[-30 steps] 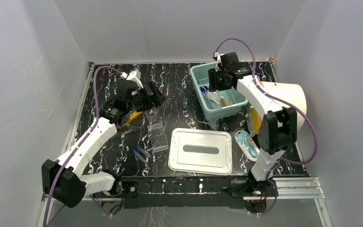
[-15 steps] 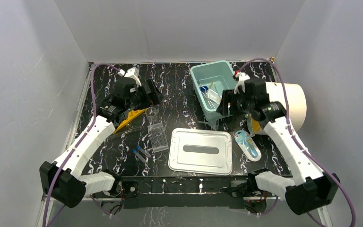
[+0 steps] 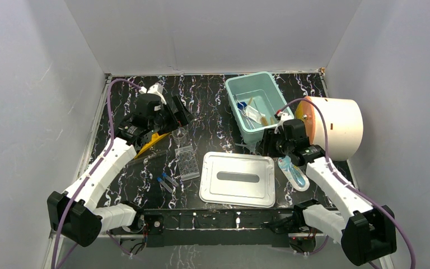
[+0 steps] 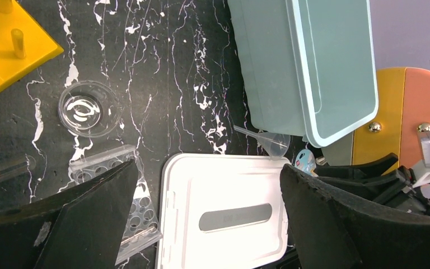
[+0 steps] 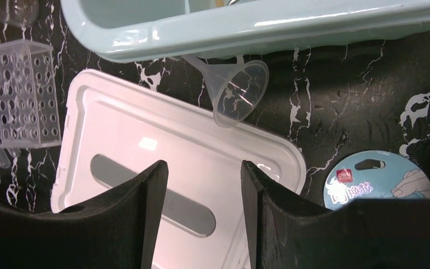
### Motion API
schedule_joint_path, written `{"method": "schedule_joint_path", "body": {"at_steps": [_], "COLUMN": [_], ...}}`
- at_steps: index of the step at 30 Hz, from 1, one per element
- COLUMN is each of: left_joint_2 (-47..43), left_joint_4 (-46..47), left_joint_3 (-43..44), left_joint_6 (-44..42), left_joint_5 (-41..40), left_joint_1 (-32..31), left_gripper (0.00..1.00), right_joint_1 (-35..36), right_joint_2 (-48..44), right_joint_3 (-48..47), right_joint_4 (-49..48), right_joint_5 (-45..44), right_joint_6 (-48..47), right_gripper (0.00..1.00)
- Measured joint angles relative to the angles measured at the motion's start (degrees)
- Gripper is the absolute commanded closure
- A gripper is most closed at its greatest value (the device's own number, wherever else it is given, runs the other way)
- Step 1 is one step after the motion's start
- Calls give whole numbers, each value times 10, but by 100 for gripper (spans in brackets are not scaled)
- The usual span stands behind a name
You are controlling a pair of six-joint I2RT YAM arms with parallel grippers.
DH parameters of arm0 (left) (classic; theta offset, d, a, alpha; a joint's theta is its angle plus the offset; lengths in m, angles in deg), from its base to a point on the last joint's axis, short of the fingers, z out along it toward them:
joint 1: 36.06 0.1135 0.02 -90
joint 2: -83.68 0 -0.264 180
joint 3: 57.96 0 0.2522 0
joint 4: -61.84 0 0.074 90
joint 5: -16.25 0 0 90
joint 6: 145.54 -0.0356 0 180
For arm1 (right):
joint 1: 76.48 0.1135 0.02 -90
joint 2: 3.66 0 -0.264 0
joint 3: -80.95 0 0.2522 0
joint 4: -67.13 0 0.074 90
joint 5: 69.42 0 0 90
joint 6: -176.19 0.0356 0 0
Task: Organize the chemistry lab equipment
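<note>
My left pincer (image 4: 207,179) gapes wide and empty at upper left of the overhead view. The yellow rack (image 3: 152,140), beaker (image 3: 180,133) and well plate (image 3: 186,162) sit on the bench (image 3: 213,106) beside it. My right pincer (image 5: 201,168) is parted and empty by the white lid (image 5: 145,140).

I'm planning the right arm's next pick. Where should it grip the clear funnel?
Probably across the wide cone, from above: the funnel lies on its side, thin stem tucked by the teal bin, mouth by the white lid.
</note>
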Motion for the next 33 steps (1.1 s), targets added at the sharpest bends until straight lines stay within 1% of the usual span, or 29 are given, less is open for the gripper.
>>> {"method": "schedule_joint_path", "body": {"at_steps": [4, 8, 13, 19, 21, 24, 28, 33], "left_joint_2": [-1, -1, -1, -1, -1, -1, -1, -1], "left_joint_4": [-3, -3, -2, -2, -2, -3, -4, -8], "left_joint_3": [-3, -3, -3, -3, -3, -3, -3, -3], "left_joint_6": [9, 13, 14, 11, 9, 6, 2, 0], "left_joint_5": [6, 10, 12, 12, 11, 9, 5, 1], "left_joint_1": [0, 0, 0, 0, 0, 0, 0, 0], "left_gripper": [2, 2, 2, 2, 2, 2, 2, 2], "right_joint_1": [13, 49, 87, 98, 99, 100, 100, 101], "right_joint_2": [12, 56, 103, 123, 134, 151, 174, 180], "right_joint_3": [30, 31, 37, 50, 56, 62, 62, 63], "right_joint_4": [-64, -118, -156, -189, -202, -221, -242, -267], "right_joint_5": [-24, -69, -129, -182, -190, -192, -192, -186], "right_joint_6": [20, 31, 59, 93, 99, 101, 101, 92], "right_gripper": [46, 46, 49, 51, 54, 63, 68, 85]}}
